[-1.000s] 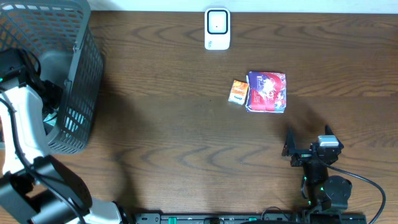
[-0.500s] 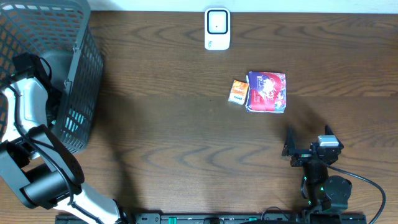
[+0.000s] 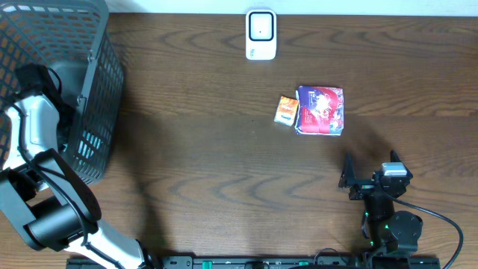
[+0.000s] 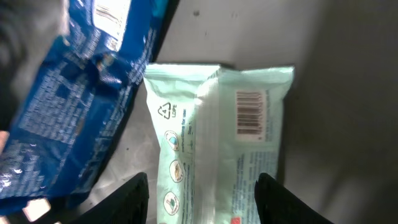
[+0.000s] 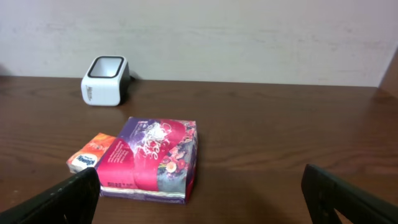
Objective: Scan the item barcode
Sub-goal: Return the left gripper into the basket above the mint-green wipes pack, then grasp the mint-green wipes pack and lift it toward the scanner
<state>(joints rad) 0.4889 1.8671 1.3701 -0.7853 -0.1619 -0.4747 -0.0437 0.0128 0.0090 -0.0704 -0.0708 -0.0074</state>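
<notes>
Left claw (image 4: 204, 194) is down inside the grey mesh basket (image 3: 97, 112) at the left end of the table (image 3: 209, 157). Its fingers straddle a mint-green soft pack (image 4: 217, 143) that lies flat with its barcode (image 4: 250, 113) facing up. There's one finger at each long edge, but honestly can't tell if they're squeezing it or just sitting beside it. A crinkly blue bag (image 4: 74, 106) lies right against the pack. Right claw (image 5: 199, 186) sits low with fingers spread wide, holding nothing. It faces a purple pack (image 5: 152, 158) with a small orange pack (image 5: 90, 152) just beside it, and the white scanner (image 5: 104, 79) is further back.
</notes>
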